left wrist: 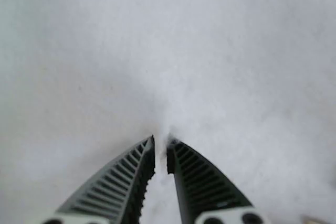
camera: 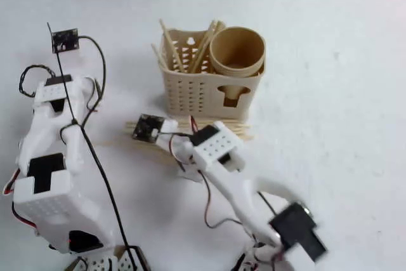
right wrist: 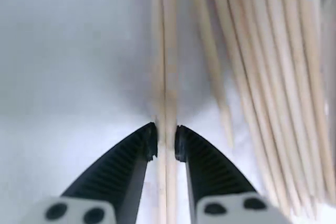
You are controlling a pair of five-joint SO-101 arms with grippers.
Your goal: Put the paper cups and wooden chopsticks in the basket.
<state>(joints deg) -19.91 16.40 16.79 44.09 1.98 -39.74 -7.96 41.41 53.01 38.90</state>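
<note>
A cream plastic basket (camera: 190, 93) stands at the back middle of the table. A paper cup (camera: 238, 50) and several wooden chopsticks (camera: 202, 46) stand inside it. More chopsticks (camera: 238, 129) lie flat on the table just in front of the basket. My right arm (camera: 219, 147) is over that row. My right gripper (right wrist: 165, 142) is shut on a pair of chopsticks (right wrist: 165, 51) at the edge of the pile, with several loose chopsticks (right wrist: 273, 77) beside them. My left gripper (left wrist: 160, 148) is shut with nothing in it, above bare white table.
The left arm (camera: 54, 150) is folded back at the table's left side, with its cables (camera: 95, 150) trailing across the surface. The white table (camera: 330, 112) has free room to the right of the basket.
</note>
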